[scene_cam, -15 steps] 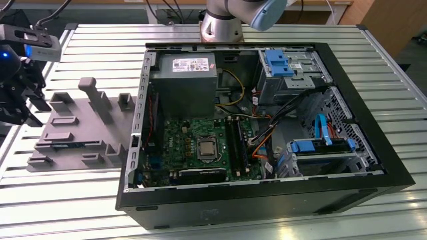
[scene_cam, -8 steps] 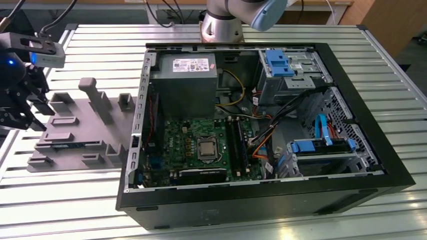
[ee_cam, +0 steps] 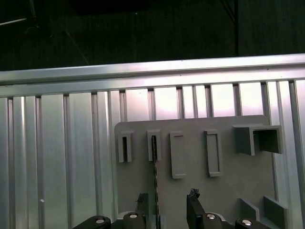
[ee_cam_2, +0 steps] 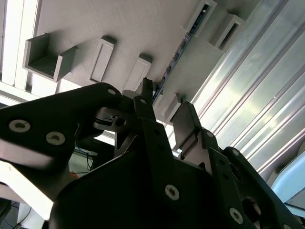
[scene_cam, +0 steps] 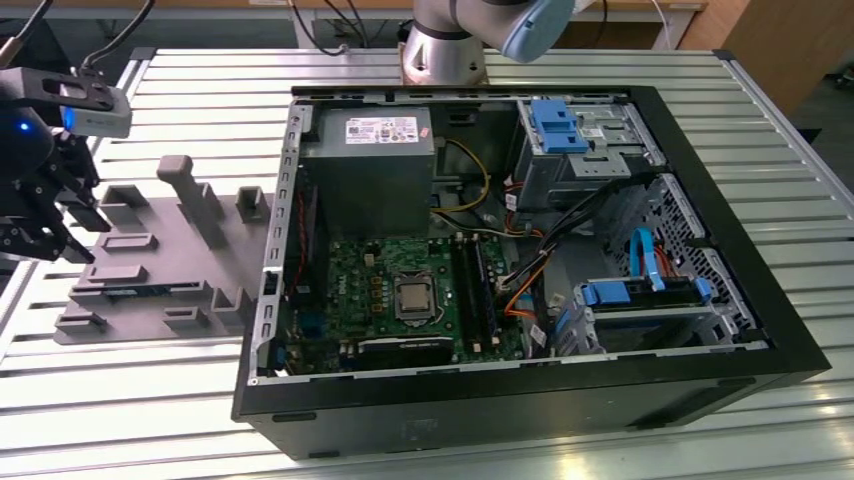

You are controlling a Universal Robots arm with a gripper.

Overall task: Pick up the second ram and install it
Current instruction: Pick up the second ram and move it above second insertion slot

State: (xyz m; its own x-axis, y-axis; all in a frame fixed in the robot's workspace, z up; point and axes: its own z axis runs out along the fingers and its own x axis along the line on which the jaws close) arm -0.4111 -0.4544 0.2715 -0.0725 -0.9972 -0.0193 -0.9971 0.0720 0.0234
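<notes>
while the open gripper [ee_cam: 167,198] hovers above the grey fixture [ee_cam: 195,157], the second ram [ee_cam: 155,167] lies there ungripped, uninstalled.

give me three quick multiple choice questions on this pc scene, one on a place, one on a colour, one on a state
1. Where is the second ram?
A) in a motherboard slot
B) on the grey fixture plate
C) on top of the power supply

2. What colour are the drive brackets inside the case?
A) red
B) yellow
C) blue

3. How is the tool?
A) open
B) shut on the ram
C) shut on a cable

Answers:
1 B: the first wrist view shows it as a thin strip on the plate, outside the case.
2 C: the exterior view shows blue plastic.
3 A: its fingers stand apart, with nothing clamped.
</notes>
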